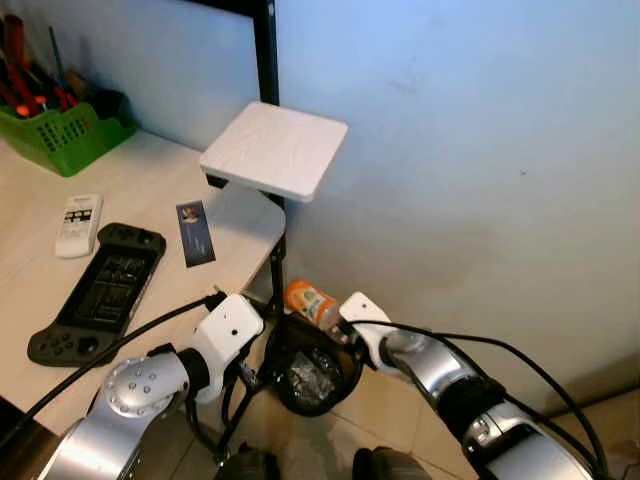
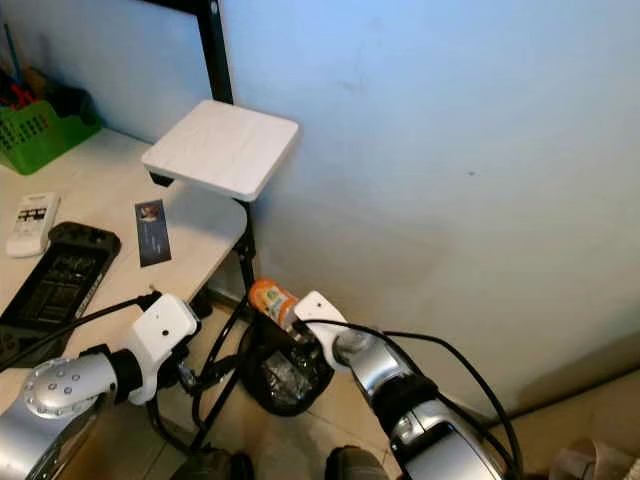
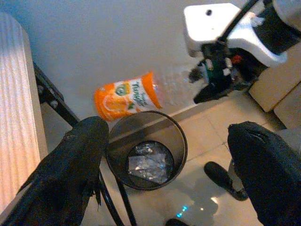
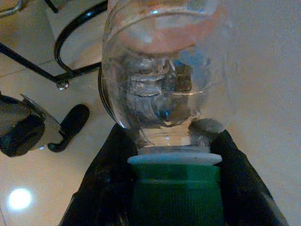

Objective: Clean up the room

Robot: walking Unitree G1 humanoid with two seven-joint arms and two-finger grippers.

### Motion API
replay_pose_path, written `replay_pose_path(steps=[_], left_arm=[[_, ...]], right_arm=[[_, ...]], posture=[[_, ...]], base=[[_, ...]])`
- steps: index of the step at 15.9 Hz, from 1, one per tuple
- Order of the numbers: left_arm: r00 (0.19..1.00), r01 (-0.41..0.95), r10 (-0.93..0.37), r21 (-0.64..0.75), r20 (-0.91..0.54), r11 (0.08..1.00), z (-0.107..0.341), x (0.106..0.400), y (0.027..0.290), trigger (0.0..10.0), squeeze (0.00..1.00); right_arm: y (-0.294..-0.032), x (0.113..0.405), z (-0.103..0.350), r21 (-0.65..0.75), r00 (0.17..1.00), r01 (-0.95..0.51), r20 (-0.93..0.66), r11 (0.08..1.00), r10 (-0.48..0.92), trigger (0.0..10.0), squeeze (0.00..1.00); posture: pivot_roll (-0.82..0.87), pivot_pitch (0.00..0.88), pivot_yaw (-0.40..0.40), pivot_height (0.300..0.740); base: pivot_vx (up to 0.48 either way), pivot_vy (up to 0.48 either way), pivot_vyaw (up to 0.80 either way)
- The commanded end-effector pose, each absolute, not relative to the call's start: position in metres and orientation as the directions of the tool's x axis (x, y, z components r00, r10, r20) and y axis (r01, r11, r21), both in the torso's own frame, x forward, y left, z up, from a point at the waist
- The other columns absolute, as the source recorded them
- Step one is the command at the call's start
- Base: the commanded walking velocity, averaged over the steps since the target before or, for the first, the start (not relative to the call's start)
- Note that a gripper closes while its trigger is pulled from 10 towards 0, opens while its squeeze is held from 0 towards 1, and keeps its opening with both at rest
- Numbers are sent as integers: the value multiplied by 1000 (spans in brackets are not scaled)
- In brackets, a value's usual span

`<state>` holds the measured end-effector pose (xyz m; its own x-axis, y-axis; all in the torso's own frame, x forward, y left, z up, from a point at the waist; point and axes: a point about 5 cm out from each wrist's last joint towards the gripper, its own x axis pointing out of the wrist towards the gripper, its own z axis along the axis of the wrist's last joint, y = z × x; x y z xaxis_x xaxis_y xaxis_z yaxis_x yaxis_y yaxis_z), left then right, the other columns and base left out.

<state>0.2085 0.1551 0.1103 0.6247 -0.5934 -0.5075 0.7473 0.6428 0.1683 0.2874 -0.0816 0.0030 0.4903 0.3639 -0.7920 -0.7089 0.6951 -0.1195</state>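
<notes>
An empty clear plastic bottle [image 1: 312,304] with an orange label and green cap hangs over the round black waste bin [image 1: 283,387] on the floor by the desk leg. My right gripper [image 4: 175,188] is shut on the bottle's capped neck; the left wrist view shows that gripper [image 3: 217,82] holding the bottle [image 3: 128,98] sideways above the bin [image 3: 176,141]. Crumpled clear plastic [image 3: 146,162] lies in the bin. My left gripper [image 3: 167,174] is open, poised at the bin's left side, with a black finger [image 3: 70,174] on either side.
The desk [image 1: 150,190] on my left carries a green basket of tools [image 1: 60,125], a white remote [image 1: 78,224], a black game controller [image 1: 100,292] and a small card [image 1: 195,233]. A white square shelf [image 1: 275,150] juts from a black post. The wall [image 1: 480,150] stands close ahead.
</notes>
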Motion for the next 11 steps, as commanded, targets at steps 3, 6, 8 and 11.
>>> replay_pose_path(steps=[3, 6, 8, 11], left_arm=[[610, 757, -603, 154, -514, 634, 112, 205, 153, 10000, 0], [609, 756, -601, 149, -518, 637, 112, 205, 154, 10000, 0], [611, 754, -597, 150, -521, 640, 112, 206, 155, 10000, 0], [611, 753, -596, 151, -521, 640, 112, 207, 155, 10000, 0]], right_arm=[[-75, 287, 0, -100, 478, -716, -792, 691, 381, 10000, 686], [-69, 285, -2, -67, 460, -720, -792, 691, 402, 10000, 1000], [-65, 285, -1, -33, 458, -710, -781, 703, 425, 10000, 1000], [-60, 282, -1, 56, 432, -699, -762, 713, 483, 10000, 1000]], posture=[[-62, 171, -24, 740], [-60, 172, -25, 740], [-61, 173, -23, 740], [-60, 174, -23, 740]], base=[[0, 0, 0], [0, 0, 0], [0, 0, 0], [0, 0, 0]])
